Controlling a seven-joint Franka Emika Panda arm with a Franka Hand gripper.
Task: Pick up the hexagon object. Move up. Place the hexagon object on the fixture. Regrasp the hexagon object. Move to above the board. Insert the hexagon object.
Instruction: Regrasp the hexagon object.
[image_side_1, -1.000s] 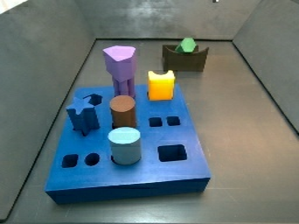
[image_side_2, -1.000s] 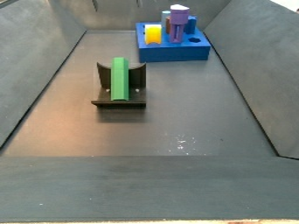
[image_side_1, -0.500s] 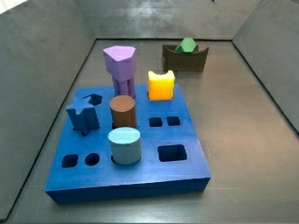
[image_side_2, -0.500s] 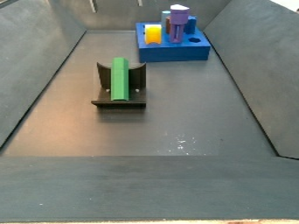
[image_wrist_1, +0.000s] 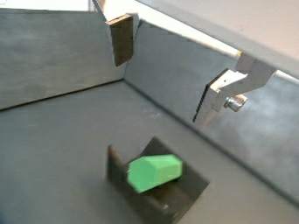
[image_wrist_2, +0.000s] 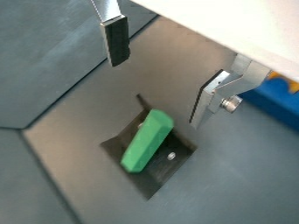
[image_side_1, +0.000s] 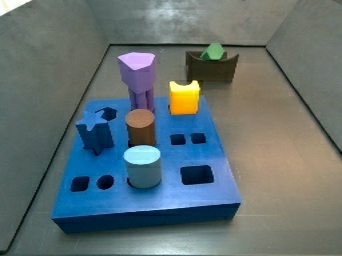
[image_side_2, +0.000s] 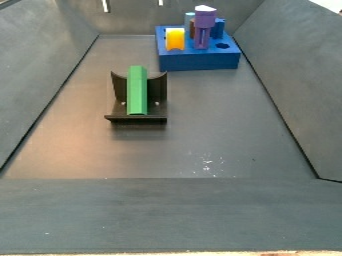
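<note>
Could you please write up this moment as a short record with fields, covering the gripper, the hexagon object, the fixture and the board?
gripper: open, nothing between the fingers, above the fixture; shows in both wrist views, and its fingertips at the top edge of a side view
hexagon object: green bar lying in the fixture's notch, not held
fixture: dark block on the floor, apart from the board
board: blue slab bearing the purple peg, yellow piece, brown cylinder, light blue cylinder and dark blue peg
empty holes: several show in a side view
</note>
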